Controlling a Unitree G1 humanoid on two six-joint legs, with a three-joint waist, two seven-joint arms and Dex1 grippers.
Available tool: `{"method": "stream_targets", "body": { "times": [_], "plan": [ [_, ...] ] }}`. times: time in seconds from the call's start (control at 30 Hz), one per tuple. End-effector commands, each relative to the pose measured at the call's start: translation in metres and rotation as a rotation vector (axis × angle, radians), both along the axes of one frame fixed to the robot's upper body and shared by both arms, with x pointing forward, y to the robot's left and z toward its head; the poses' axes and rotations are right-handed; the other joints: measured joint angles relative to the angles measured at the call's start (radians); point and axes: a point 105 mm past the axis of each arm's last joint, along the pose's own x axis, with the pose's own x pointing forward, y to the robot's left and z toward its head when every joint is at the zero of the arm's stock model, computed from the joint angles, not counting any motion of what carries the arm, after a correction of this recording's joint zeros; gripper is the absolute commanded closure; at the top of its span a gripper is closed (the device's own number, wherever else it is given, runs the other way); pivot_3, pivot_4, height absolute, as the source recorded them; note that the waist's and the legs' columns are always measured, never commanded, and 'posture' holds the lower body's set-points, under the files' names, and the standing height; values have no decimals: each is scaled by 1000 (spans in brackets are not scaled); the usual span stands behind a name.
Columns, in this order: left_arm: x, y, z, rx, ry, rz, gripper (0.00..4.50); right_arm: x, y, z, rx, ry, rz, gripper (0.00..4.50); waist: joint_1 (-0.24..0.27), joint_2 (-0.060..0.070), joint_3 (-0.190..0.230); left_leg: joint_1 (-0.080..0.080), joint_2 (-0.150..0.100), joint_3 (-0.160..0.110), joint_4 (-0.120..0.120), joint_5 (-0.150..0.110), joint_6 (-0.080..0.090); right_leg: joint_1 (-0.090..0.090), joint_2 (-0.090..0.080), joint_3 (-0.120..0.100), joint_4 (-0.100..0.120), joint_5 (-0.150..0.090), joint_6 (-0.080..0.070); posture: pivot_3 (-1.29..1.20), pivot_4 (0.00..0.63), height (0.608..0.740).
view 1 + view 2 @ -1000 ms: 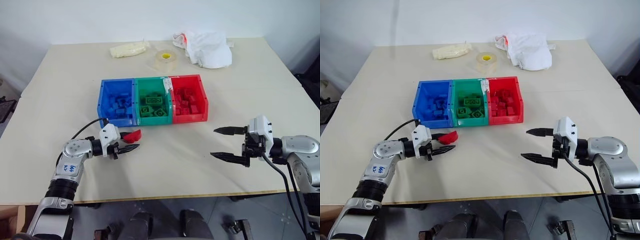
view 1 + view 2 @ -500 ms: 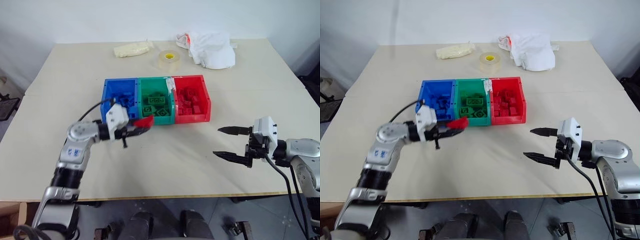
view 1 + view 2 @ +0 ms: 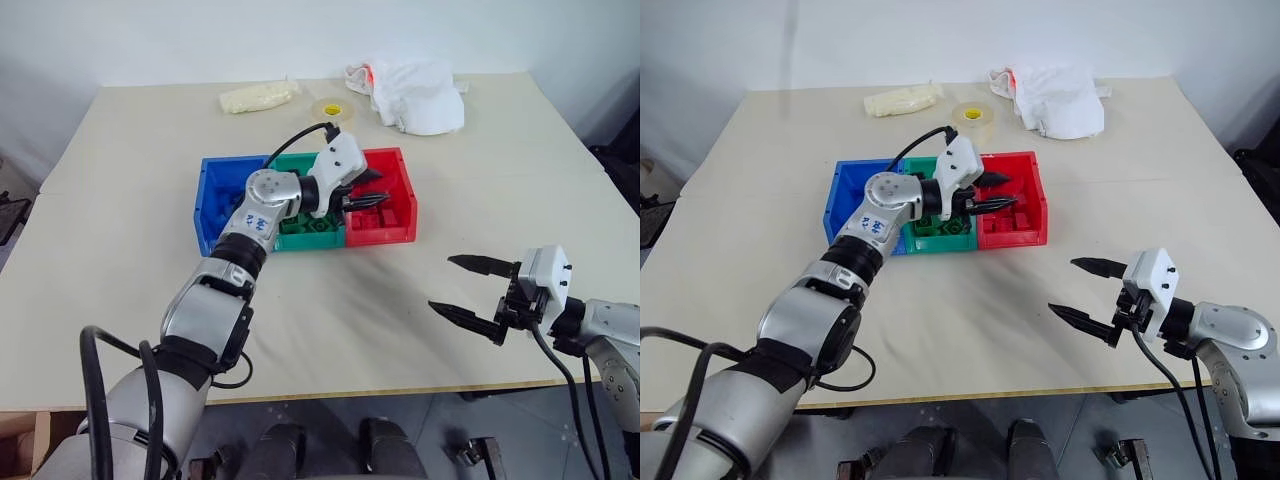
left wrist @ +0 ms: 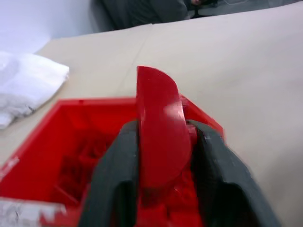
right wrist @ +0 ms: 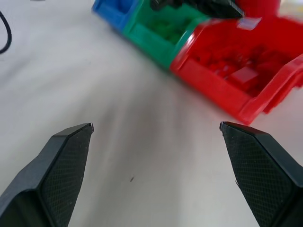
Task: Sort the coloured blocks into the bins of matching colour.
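Blue (image 3: 206, 203), green (image 3: 304, 162) and red (image 3: 400, 222) bins stand joined in a row at mid-table, each holding blocks of its own colour. My left gripper (image 3: 1000, 192) hovers level over the red bin's near-left part. In the left wrist view a red half-round block (image 4: 158, 132) sits upright between its two fingers (image 4: 113, 179), above the red bin (image 4: 42, 146) and the red blocks (image 4: 71, 175) inside. My right gripper (image 3: 441, 283) stands open over bare table at the near right, nothing between its fingertips (image 5: 71, 142).
A clear tape roll (image 3: 330, 108), a cream packet (image 3: 258, 97) and a crumpled white cloth (image 3: 420, 95) lie along the table's far side. Bare tabletop (image 3: 340, 300) spreads between the bins and the near edge.
My left arm has swung up and to the right, carrying the red half-round block from the table in front of the blue bin to above the red bin. The right gripper has shifted a little to the right and turned slightly.
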Motion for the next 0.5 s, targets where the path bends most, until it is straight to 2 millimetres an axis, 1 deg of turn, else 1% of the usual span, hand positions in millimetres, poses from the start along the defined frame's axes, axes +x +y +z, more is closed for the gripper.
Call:
{"method": "stream_targets", "body": {
  "times": [0.03, 0.17, 0.23, 0.33, 0.4, 0.5],
  "plan": [
    [1, -2, 12, -8, -66, -1, 1429, -1, -1, 17, 9, -87, -25, 0, 0, 0, 0, 0, 0, 0, 0, 0, 0, 0, 0, 0, 0, 0, 0, 0, 150, 740],
    [-6, 2, 13, -1, -101, -64, 248, -2, 1, 17, 0, -75, 6, 0, 1, 0, 0, -2, 0, 1, 1, 0, 0, -5, 0, 1, 4, 0, 0, 0, 150, 740],
    [-4, 13, 16, -12, -114, -45, 248, 0, 4, 18, -5, -68, 30, 0, -1, 0, 0, -3, -1, 2, 1, 0, 0, -6, 0, 1, 6, 0, 0, 0, 150, 740],
    [-3, 38, 21, -28, -113, -37, 248, 6, 8, 20, -8, -59, 75, 0, -13, 0, 0, -2, 0, 5, 1, 0, 0, -8, 0, 2, 7, 0, 0, 0, 150, 740],
    [-8, 63, 20, -36, -110, -33, 248, 12, 10, 21, -20, -49, 107, 0, -23, 0, 0, -2, 1, 5, 0, 0, 0, -8, 0, 3, 8, 0, 0, 0, 150, 740],
    [-21, 95, 13, -33, -44, -18, 248, 19, 11, 22, -40, -37, 151, 0, -33, 1, 0, -1, 1, 6, -1, 0, 0, -9, 0, 3, 8, 0, 0, 0, 150, 740]
  ]
}}
